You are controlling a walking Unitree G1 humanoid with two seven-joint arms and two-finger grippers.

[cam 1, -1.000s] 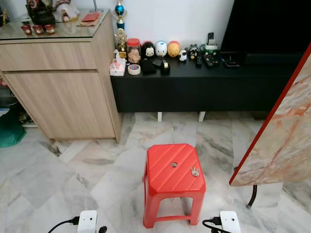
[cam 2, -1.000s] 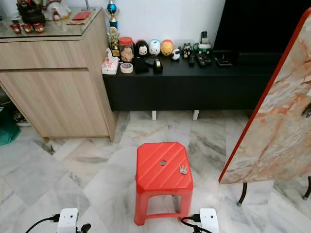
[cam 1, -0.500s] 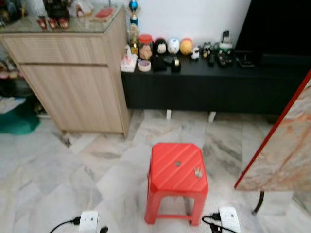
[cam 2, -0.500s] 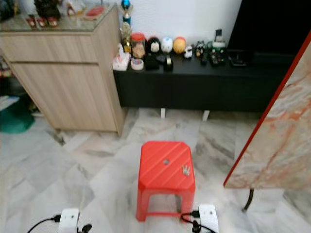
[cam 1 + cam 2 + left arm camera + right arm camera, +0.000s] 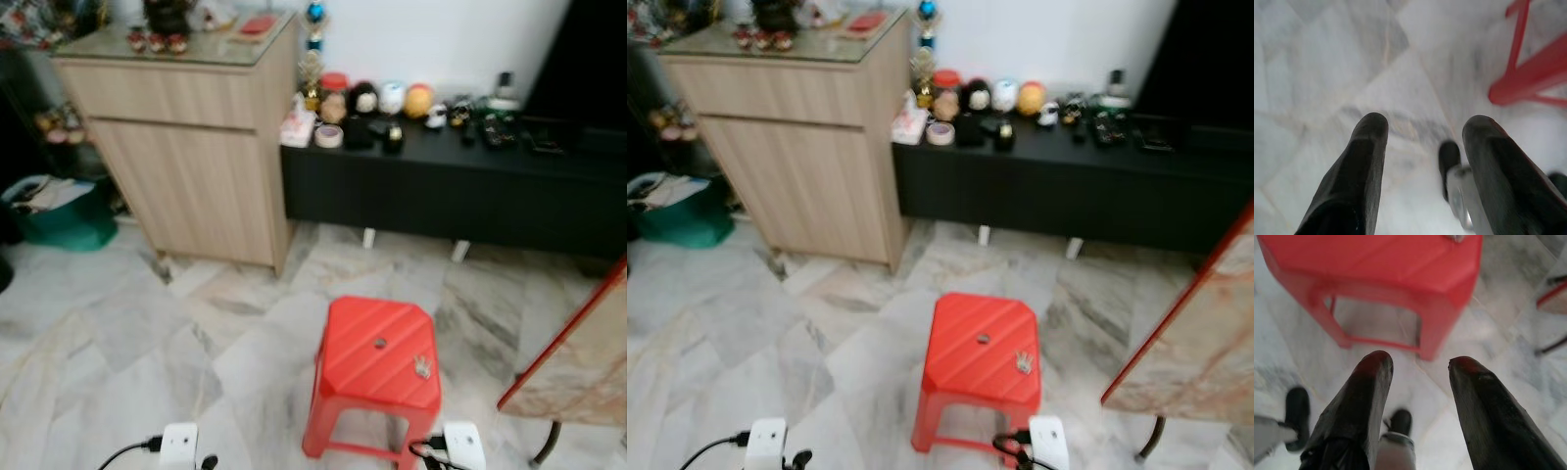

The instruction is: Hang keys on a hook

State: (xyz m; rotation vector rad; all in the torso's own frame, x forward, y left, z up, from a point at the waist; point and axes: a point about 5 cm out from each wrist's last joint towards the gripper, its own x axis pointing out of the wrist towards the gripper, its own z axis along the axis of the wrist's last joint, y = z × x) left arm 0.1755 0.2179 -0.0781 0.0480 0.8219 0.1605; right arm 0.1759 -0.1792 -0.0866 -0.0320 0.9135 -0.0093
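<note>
From our head cameras, we see the keys lying on top of the red stool, toward its right edge, just beside the small hole in the seat. The stool stands on the marble floor in front of a low black surface crowded with small figurines, with a wooden cabinet to the left and a tilted marble slab on the right. We make out no hook here, so we judge the keys are parked at a handy height for pickup, not yet collected.

In the left wrist view, our left tool hangs low over the floor, its two fingers spread apart and holding nothing; a leg of the stool shows beyond them.

In the right wrist view, our right tool also stands parted and empty, pointing down past the stool's near edge, where the keys just peek in at the picture's top edge. Being nearer the stool, it looks best placed to reach them.
</note>
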